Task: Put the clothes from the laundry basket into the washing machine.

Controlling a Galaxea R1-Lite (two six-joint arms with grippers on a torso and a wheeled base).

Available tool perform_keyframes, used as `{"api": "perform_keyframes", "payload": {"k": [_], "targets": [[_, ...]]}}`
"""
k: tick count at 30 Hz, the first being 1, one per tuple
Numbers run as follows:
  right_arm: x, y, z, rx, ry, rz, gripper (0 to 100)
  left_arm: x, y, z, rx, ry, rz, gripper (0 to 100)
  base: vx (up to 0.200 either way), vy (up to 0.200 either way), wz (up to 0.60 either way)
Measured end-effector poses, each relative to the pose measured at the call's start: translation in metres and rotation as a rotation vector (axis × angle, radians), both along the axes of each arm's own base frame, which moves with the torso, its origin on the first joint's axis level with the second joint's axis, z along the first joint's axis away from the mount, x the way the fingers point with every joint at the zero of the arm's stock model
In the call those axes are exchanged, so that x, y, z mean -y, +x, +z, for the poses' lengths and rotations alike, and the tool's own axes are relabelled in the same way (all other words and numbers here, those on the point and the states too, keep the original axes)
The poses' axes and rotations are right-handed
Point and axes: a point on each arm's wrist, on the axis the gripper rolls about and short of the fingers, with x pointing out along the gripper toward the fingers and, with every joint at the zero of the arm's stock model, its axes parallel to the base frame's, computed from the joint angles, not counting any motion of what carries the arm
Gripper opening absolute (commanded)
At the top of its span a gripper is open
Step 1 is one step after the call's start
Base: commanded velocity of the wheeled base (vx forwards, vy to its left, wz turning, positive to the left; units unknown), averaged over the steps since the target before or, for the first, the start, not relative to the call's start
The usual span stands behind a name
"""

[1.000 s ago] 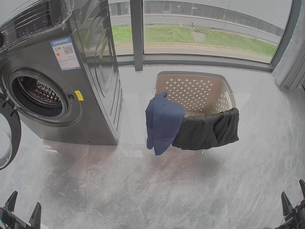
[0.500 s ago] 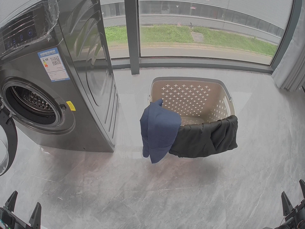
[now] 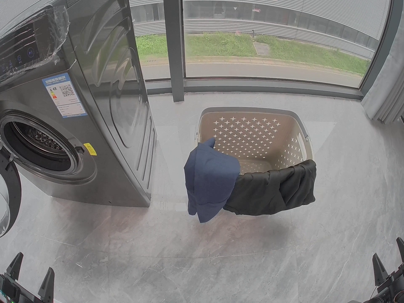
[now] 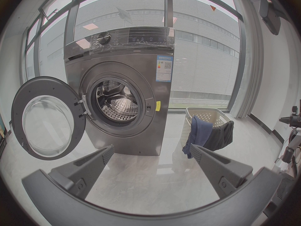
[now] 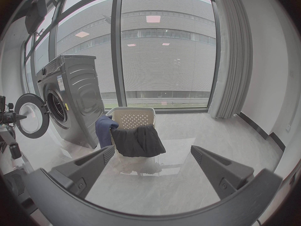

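Note:
A beige laundry basket (image 3: 252, 135) stands on the floor by the window. A blue garment (image 3: 210, 182) hangs over its near left corner and a black garment (image 3: 273, 188) drapes over its near rim. The grey washing machine (image 3: 109, 97) stands to the left, its round door (image 4: 47, 116) swung open and the drum (image 4: 117, 102) empty. My left gripper (image 3: 31, 274) is open at the bottom left, far from the basket. My right gripper (image 3: 389, 257) is open at the bottom right, with nothing between its fingers.
A large window (image 3: 269, 26) with a dark pillar (image 3: 172, 43) runs behind the basket. A grey curtain (image 3: 389, 85) hangs at the right. Bare marble floor (image 3: 202, 257) lies between me and the basket.
The whole head view has shifted: the washing machine and basket sit lower and further left in the picture. Both grippers have moved along level with me and the clothes have not moved on the basket.

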Motion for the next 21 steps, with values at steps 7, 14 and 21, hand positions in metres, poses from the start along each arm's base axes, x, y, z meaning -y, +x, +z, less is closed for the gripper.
{"api": "perform_keyframes", "payload": {"k": [7, 14, 21], "targets": [[0.0, 0.0, 0.0, 0.0, 0.0, 0.001, 100, 0.0, 0.0, 0.0, 0.0, 0.002, 0.0, 100, 0.0, -0.171, 0.0], [0.0, 0.0, 0.0, 0.0, 0.001, 0.0, 100, 0.0001, 0.0, 0.0, 0.0, 0.001, 0.0, 100, 0.0, 0.0, 0.0], [0.0, 0.0, 0.0, 0.0, -0.001, -0.003, 100, 0.0, 0.0, 0.0, -0.001, 0.002, -0.002, 100, 0.0, 0.0, 0.0]]}}
